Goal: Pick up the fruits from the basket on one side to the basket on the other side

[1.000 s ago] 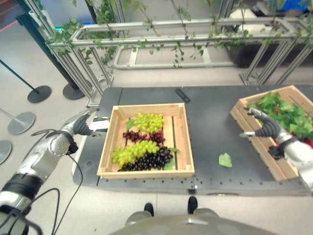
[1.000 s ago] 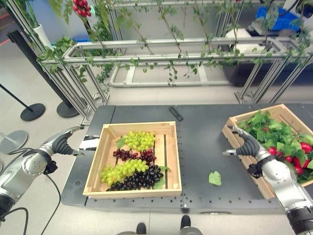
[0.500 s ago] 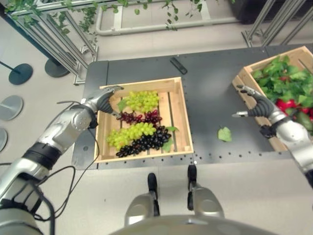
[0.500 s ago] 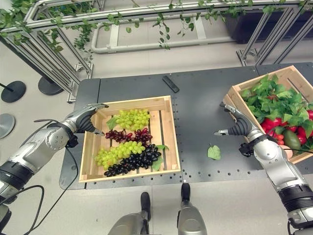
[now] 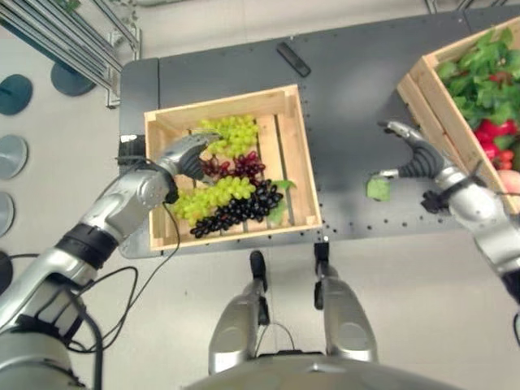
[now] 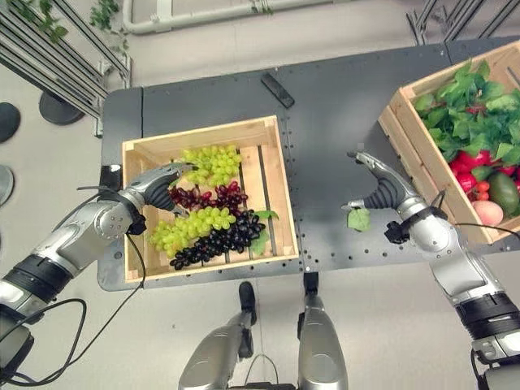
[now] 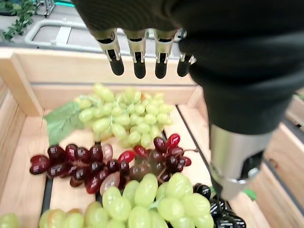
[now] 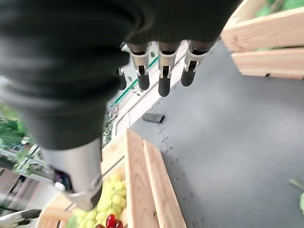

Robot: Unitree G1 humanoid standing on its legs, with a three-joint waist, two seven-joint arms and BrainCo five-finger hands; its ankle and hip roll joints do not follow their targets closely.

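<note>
Left hand [image 6: 159, 184] open over grapes [image 6: 213, 231] in the left crate [image 6: 278, 188], holding nothing; right hand [image 6: 379, 188] open above the table [image 6: 325, 106] beside the right crate [image 6: 404, 140].

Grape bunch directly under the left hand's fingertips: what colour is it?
Dark red grapes, lying between two green bunches; the left wrist view shows them best.
</note>
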